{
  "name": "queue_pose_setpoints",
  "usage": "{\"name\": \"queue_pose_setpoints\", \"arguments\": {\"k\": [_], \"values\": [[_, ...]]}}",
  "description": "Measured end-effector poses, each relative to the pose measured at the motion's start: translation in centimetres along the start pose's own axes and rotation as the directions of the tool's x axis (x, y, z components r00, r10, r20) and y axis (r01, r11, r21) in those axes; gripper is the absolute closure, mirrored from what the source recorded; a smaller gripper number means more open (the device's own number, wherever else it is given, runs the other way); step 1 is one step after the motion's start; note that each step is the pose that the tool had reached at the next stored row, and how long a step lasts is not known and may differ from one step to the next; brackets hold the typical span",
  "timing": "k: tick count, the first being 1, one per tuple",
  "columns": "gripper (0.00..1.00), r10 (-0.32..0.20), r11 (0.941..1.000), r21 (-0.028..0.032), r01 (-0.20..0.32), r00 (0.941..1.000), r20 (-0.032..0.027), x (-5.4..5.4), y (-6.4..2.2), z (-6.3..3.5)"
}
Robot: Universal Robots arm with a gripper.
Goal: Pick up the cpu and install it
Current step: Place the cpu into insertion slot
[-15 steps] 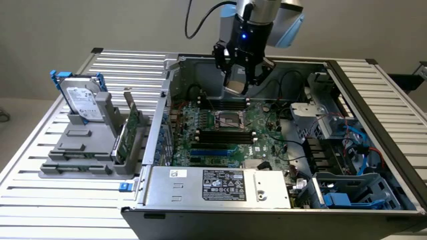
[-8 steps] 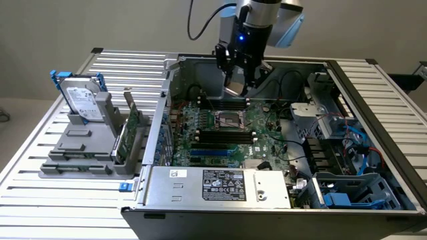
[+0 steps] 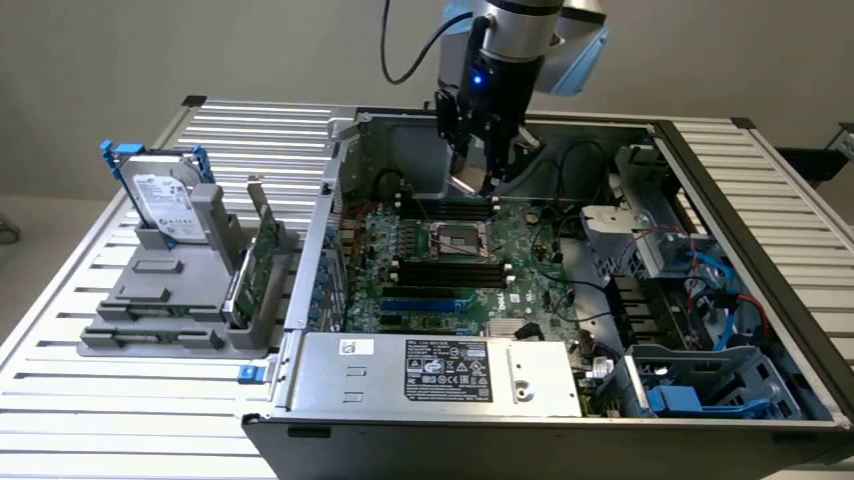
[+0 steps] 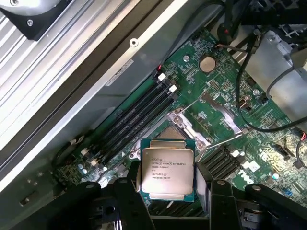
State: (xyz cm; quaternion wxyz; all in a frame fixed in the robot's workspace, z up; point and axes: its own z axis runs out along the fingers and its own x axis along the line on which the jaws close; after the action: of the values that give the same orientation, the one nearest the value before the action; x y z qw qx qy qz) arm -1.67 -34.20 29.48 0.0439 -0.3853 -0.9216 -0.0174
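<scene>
Hovering inside the open computer case [image 3: 745, 250], the gripper [image 3: 483, 185] has the cpu [image 4: 167, 170] pinched by two opposite edges. Its jaws are spread wide to take the chip's full width, and the silvery lid faces the wrist camera. So the pick-up is done. The install, by this reading, is not, because the chip hangs clear above the motherboard [image 3: 534, 290] and touches nothing.

In the exterior view the cpu sits at about twelve o'clock from the socket [image 3: 465, 240], near it but not squarely over it. The socket's metal load plate [image 4: 218, 109] looks swung open and the seat looks bare, though the chip hides part of it, so that is not certain.

Black memory slots [image 3: 451, 272] lie at six o'clock from the socket, with another bank at twelve, right under the gripper. Black cables [image 3: 577, 160] loop at two o'clock, close beside the arm. Well off at nine o'clock, outside the case, a grey stand [image 3: 160, 300] holds the hard drive [image 3: 167, 205] and the green circuit card [image 3: 260, 255], both out of the way. The power supply [image 3: 441, 372] lies at six o'clock.
</scene>
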Motion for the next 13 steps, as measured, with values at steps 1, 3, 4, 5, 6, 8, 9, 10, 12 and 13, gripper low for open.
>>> {"name": "queue_pose_setpoints", "arguments": {"k": [1,3,4,5,6,8,9,10,12,13], "values": [[0.45,0.018,0.9998,-0.0016,-0.018,0.9998,0.0,-0.01,0.0,0.07],[0.45,0.054,0.9985,-0.0051,-0.054,0.9986,-0.0002,-0.02,0.0,0.21],[0.45,0.072,0.9974,-0.0067,-0.072,0.9974,-0.0003,-0.03,0.0,0.28],[0.45,0.09,0.9959,-0.0085,-0.09,0.9959,-0.0005,-0.03,0.0,0.36],[0.45,0.108,0.9941,-0.0102,-0.108,0.9942,-0.0007,-0.04,0.0,0.43],[0.45,0.143,0.9896,-0.0135,-0.143,0.9897,-0.0012,-0.06,0.0,0.58],[0.45,0.161,0.9868,-0.0152,-0.161,0.987,-0.0015,-0.06,0.0,0.65],[0.45,0.18,0.9835,-0.017,-0.18,0.9836,-0.0019,-0.07,0.0,0.73],[0.45,0.214,0.9766,-0.0203,-0.214,0.9768,-0.0025,-0.08,0.0,0.88],[0.45,0.233,0.9721,-0.022,-0.233,0.9724,-0.0029,-0.09,0.0,0.96]]}}
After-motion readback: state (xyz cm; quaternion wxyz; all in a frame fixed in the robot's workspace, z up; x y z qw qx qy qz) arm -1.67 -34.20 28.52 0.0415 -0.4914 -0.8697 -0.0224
